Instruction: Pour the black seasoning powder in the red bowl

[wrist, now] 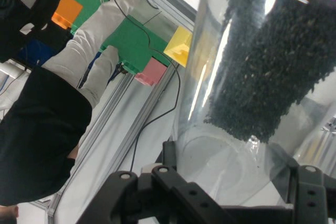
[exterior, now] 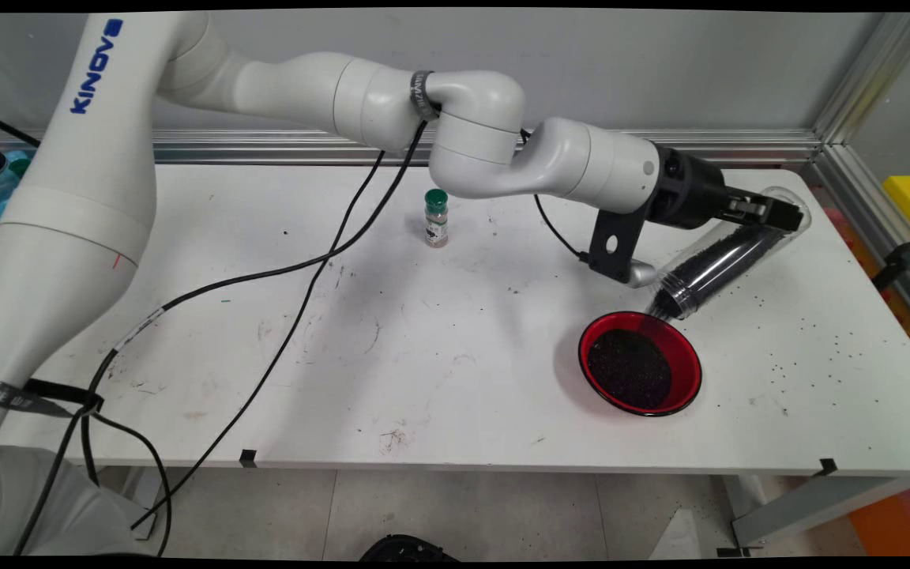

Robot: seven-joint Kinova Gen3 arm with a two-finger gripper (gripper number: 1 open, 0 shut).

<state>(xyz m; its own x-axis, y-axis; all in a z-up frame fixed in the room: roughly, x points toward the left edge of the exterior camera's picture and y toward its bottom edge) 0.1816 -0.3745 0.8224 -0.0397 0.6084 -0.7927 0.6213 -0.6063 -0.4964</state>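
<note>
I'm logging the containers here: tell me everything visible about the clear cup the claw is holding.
The clear cup is a tall transparent plastic tumbler, held near its base by the claw. It is tipped steeply, its mouth pointing down just over the far rim of the red bowl. Dark granules fill much of it, lying toward the mouth. It hangs above the table, not touching it.

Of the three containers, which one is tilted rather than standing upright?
The clear plastic cup of dark granules, held tilted above the red bowl. The green-capped spice jar stands upright.

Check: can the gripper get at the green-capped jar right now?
Probably not as is: the gripper is shut on a tilted clear tube of dark grains over the red bowl. The jar itself stands alone with open table around it.
</note>
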